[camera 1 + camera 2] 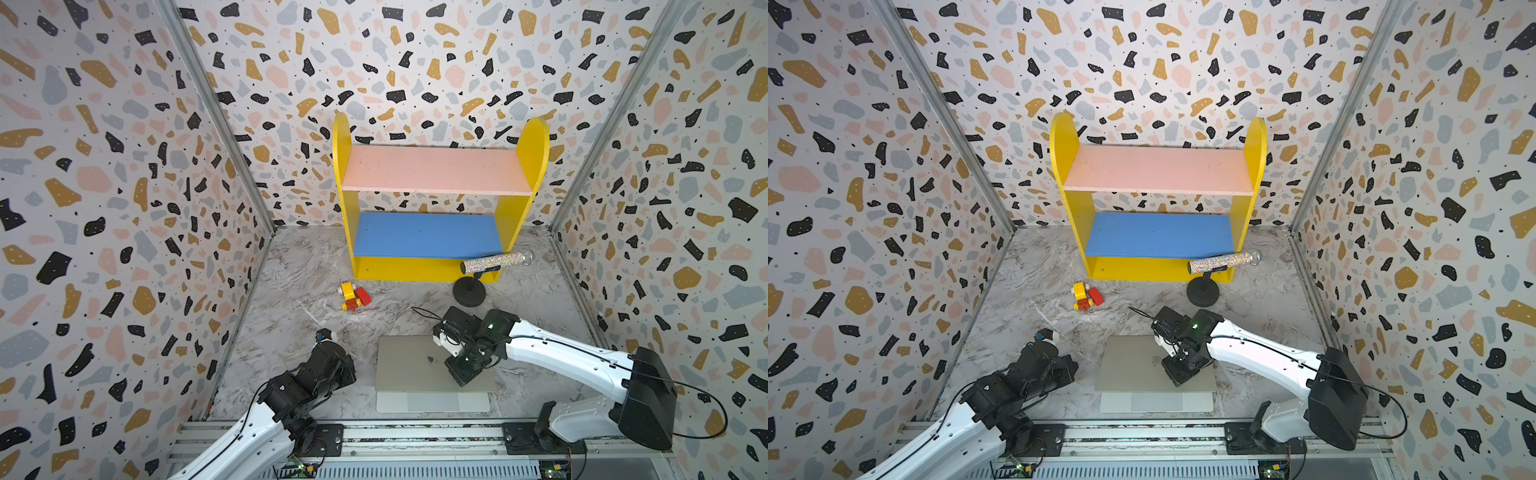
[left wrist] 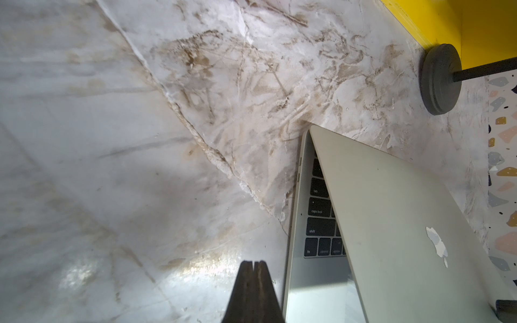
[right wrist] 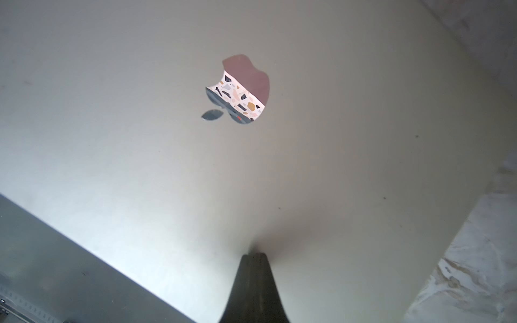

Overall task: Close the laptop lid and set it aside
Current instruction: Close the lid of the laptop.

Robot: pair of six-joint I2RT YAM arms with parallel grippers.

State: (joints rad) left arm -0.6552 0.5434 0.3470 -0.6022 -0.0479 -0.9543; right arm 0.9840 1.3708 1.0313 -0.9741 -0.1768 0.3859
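Pressed shut, empty right hand (image 3: 254, 256) onto lid (image 3: 307, 153) at lower centre; probably needed slow, square push; left hand (image 2: 253, 264) shut, beside laptop (image 2: 316, 279)

In both top views laptop lid (image 1: 411, 361) hides the laptop (image 1: 432, 402) keys & screen; only its front strip shows at lid's 6 o'clock. Right gripper (image 3: 254, 256): tips hidden under own wrist in top views. Small blue-white piece (image 1: 325, 335) at lid's 10 o'clock is part of left arm's own wrist. Stand rod (image 2: 484, 68) cut off by left-wrist frame edge.
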